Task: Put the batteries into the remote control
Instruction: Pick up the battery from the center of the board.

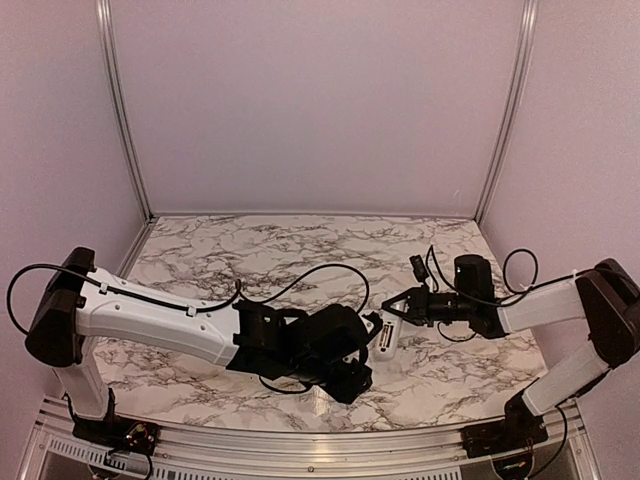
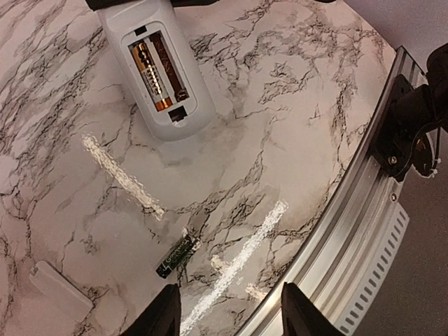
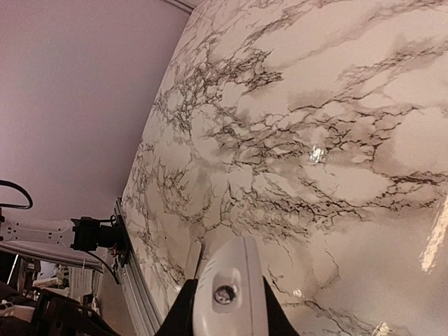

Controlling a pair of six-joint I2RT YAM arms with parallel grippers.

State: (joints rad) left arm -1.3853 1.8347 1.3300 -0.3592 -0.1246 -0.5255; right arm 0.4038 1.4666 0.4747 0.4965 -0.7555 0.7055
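One battery [image 2: 148, 70] was found seated in the remote control [image 2: 197, 98], clamped by the right pincer [image 3: 226, 311]; the dark battery [image 2: 176, 256] was noted unloaded on the desk [image 2: 301, 105] near the empty, wide-spread left pincer [image 2: 231, 315].

Edge rail [image 2: 348, 213] sits well clear of the loose battery [image 2: 176, 256].

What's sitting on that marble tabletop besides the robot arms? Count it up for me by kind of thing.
Batteries: 2, a seated battery in the open bay and a loose battery lying on the marble
Remote control: 1
Flat white piece, likely the bay's lid: 1
Total: 4
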